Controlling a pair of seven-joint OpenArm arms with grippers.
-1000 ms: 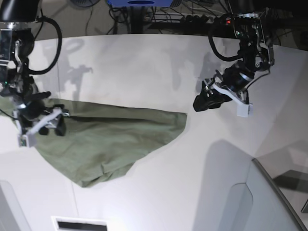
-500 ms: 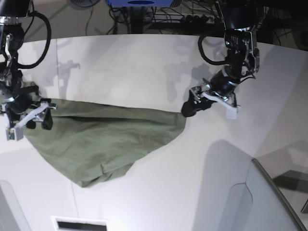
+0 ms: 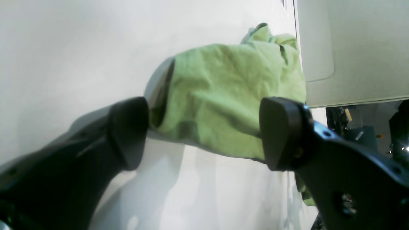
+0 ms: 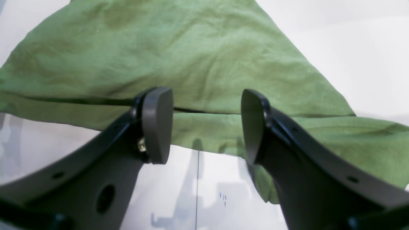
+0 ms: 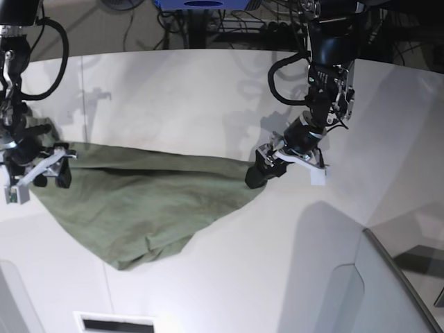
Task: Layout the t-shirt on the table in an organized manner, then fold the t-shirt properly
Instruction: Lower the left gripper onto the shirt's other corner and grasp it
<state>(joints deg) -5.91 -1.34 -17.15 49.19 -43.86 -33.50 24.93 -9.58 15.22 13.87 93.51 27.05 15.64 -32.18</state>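
The olive t-shirt (image 5: pixel 146 201) lies spread in a rough triangle on the white table (image 5: pixel 208 97), with rumpled folds at its near tip. My left gripper (image 5: pixel 263 170) sits at the shirt's right corner. In the left wrist view my left gripper (image 3: pixel 204 132) stands wide open, with the t-shirt (image 3: pixel 223 95) corner lying low between and beyond its fingers. My right gripper (image 5: pixel 50 179) hovers at the shirt's left edge. In the right wrist view my right gripper (image 4: pixel 206 124) is open above the hem of the t-shirt (image 4: pixel 191 57), holding nothing.
A grey translucent panel (image 5: pixel 388 291) rises at the near right and also shows as the panel (image 3: pixel 351 48) in the left wrist view. A white slotted piece (image 5: pixel 114 322) sits at the near edge. A dark seam (image 4: pixel 197 191) crosses the table. Cables lie beyond the far edge.
My left gripper came down and leftward to the shirt's right corner, and its jaws spread wider. My right gripper drew off leftward to the shirt's left edge. The shirt lies as before.
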